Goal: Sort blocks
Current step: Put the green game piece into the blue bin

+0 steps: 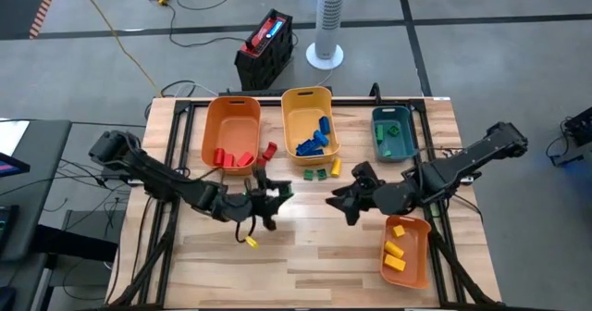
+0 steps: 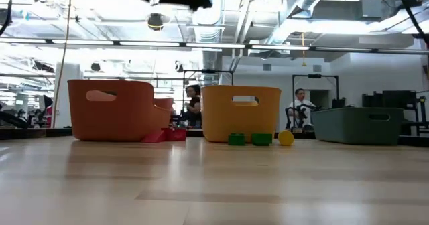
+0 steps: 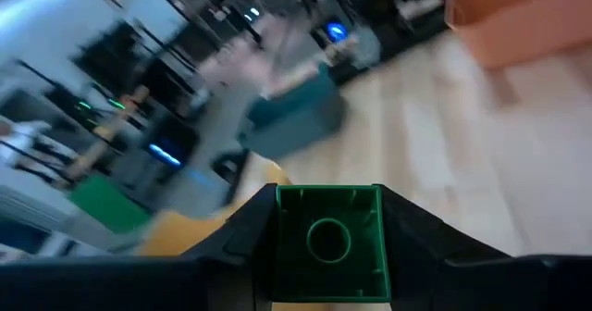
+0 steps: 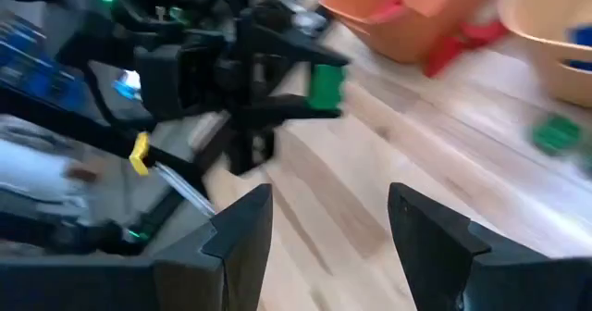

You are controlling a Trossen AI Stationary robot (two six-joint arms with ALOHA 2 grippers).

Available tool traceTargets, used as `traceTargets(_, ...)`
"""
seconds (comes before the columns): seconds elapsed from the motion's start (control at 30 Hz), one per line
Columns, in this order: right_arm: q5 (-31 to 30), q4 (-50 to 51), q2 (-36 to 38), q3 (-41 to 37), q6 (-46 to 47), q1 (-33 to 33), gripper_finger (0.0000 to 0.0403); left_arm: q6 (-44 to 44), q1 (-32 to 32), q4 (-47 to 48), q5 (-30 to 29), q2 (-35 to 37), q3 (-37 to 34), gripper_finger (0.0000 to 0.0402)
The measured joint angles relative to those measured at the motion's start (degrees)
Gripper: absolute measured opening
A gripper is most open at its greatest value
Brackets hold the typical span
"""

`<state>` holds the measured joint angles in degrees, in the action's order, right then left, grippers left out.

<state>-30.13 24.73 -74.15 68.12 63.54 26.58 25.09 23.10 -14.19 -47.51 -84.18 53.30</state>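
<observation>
My left gripper (image 1: 277, 198) hangs above the table's middle, shut on a green block (image 3: 328, 242) that also shows in the right wrist view (image 4: 324, 86). My right gripper (image 4: 328, 228) faces it from the right, open, with nothing between its fingers. Loose near the bins lie two red blocks (image 1: 269, 150), two green blocks (image 1: 315, 173) and a yellow one (image 1: 335, 167). The orange bin (image 1: 231, 117) holds red blocks, the yellow bin (image 1: 298, 117) blue ones, the teal bin (image 1: 403, 117) green ones. A second orange bin (image 1: 416, 255) at the near right holds yellow blocks. My left gripper pinches the green block by two opposite side walls (image 3: 282, 246) between its two fingers, at their free ends. The fingers reach about level toward the table's right. The block's hollow underside faces the wrist camera, and the block is lifted clear of the table.
Bare wood lies under and in front of both grippers. The three far bins stand in a row along the back edge, with the loose blocks (image 2: 248, 139) just in front of them. People and equipment show in the room beyond the table.
</observation>
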Motion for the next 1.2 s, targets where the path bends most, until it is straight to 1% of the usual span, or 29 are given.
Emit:
traceTargets(0.07, 0.07, -6.95, -2.06, 0.00, -2.56, -1.35, 0.0228, 4.44, -0.56, -0.24, -0.09, -0.12, 2.20, 0.0130)
traceTargets(0.17, 0.43, -14.14, -5.28, 0.00, -6.55, -3.44, 0.0228, 10.94, -1.78, -0.44, 0.00, -1.06, 5.82, 0.0130)
traceTargets(0.33, 2.54, -17.03, -7.60, -0.02, -8.35, -6.30, 0.0228, 16.86, -3.43, -0.33, 0.15, -1.16, 10.03, 0.0130)
traceTargets(0.5, 3.02, -19.93, -7.67, -0.02, -11.92, -7.32, 0.0228, 21.50, -3.66, -0.13, 2.49, -1.18, 11.96, 0.0130)
traceTargets(0.6, 3.06, -21.73, -7.57, -0.02, -14.33, -7.76, 0.0228, 21.60, -3.68, -0.34, 2.62, -1.16, 12.24, 0.0130)
traceTargets(0.73, 3.24, -21.71, -7.62, -0.02, -14.36, -8.30, 0.0228, 21.50, -3.68, -0.24, 2.84, -1.14, 12.24, 0.0130)
traceTargets(0.8, 3.46, -21.77, -7.68, -0.02, -14.81, -8.64, 0.0228, 20.40, -3.68, -0.16, 3.87, -1.14, 12.24, 0.0130)
traceTargets(0.97, 4.00, -21.74, -7.68, -0.02, -15.42, -9.72, 0.0228, 17.88, -3.16, -0.13, 3.98, -1.14, 12.24, 0.0130)
traceTargets(1.07, 4.07, -19.58, -7.68, 0.04, -15.12, -10.41, 0.0228, 16.82, -3.04, -0.19, 4.16, -1.16, 12.24, 0.0130)
traceTargets(1.2, 5.81, -16.76, -7.63, 0.09, -13.27, -9.99, 0.0228, 18.62, -2.81, 0.23, 0.75, -1.38, 12.18, 0.0130)
